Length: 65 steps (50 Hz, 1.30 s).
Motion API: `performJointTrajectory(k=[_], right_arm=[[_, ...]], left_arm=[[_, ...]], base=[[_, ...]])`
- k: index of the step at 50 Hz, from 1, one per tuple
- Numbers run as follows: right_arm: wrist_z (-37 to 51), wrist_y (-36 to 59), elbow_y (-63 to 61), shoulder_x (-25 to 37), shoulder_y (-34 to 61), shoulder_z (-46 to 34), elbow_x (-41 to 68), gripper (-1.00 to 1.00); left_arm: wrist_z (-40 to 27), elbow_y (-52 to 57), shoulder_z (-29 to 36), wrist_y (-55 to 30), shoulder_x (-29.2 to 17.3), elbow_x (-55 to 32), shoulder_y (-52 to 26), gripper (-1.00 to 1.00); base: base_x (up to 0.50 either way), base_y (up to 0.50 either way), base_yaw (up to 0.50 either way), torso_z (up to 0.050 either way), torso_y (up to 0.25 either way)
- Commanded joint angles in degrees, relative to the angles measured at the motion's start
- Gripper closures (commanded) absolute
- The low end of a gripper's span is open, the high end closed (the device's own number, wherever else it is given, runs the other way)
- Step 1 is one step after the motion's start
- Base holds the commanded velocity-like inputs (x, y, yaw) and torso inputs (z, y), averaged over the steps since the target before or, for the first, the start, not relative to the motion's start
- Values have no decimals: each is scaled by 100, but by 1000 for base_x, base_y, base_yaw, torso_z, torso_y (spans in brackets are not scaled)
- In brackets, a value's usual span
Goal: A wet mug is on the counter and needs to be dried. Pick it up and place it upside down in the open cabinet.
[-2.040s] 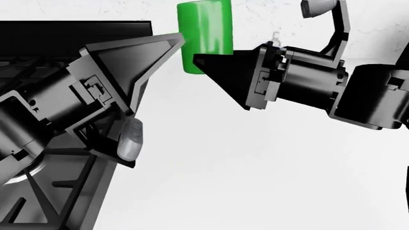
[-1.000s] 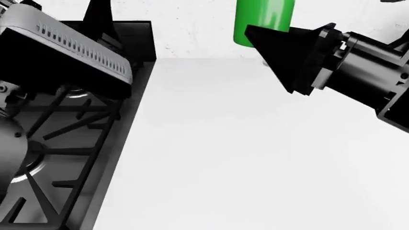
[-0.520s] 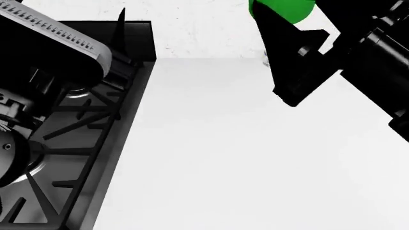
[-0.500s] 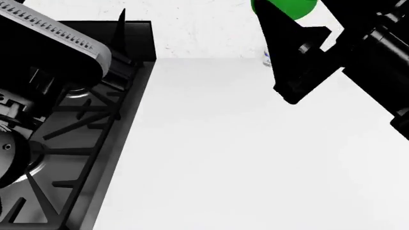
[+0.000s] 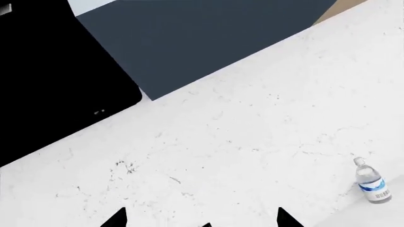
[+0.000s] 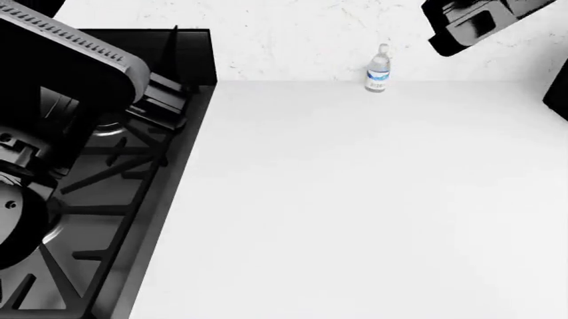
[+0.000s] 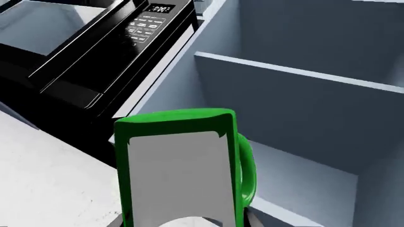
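In the right wrist view the bright green mug [image 7: 177,165] fills the lower middle, with its pale inside facing the camera and its green loop handle [image 7: 247,170] to one side. My right gripper [image 7: 183,223] is shut on the mug and holds it in the air in front of the open cabinet [image 7: 296,109], below its shelf board [image 7: 290,73]. The mug does not show in the head view. My left gripper [image 5: 202,221] is open and empty, facing the speckled wall. The white counter [image 6: 355,199] lies below.
A small clear water bottle [image 6: 379,68] stands at the back of the counter against the wall, and shows in the left wrist view [image 5: 372,182]. The black gas stove [image 6: 89,199] is at the left. A black microwave [image 7: 94,42] hangs beside the cabinet.
My right arm has risen with the mug, which has left the top of the head view. The water bottle behind it now shows. My left arm has drawn back to the upper left.
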Motion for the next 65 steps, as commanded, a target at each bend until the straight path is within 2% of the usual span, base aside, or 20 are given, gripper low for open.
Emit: performJointTrajectory(k=[1, 11, 19, 34, 49, 65], right_arm=[[195, 390, 716, -594, 1707, -259, -261, 100], [296, 650, 1854, -1051, 2749, -573, -609, 100], [63, 470, 2996, -1401, 3423, -932, -1160, 100], [-235, 66, 4895, -1816, 3957, -1322, -1864, 100], [-716, -879, 7427, -2466, 4513, -1618, -2535, 100], [-1340, -2274, 10669, -3401, 5371, -1819, -3095, 100]], left_arm=[[67, -133, 108, 180, 9, 76, 7, -100], [109, -172, 157, 286, -2, 102, 17, -100], [100, -141, 124, 312, -25, 73, 70, -100], [85, -106, 103, 372, -54, 49, 136, -100], [86, -133, 139, 443, -73, 65, 171, -100], [71, -140, 109, 521, -133, 74, 254, -100]], base=[[0, 0, 0, 0, 0], [0, 0, 0, 0, 0], [0, 0, 0, 0, 0], [0, 0, 0, 0, 0], [0, 0, 0, 0, 0], [0, 0, 0, 0, 0]])
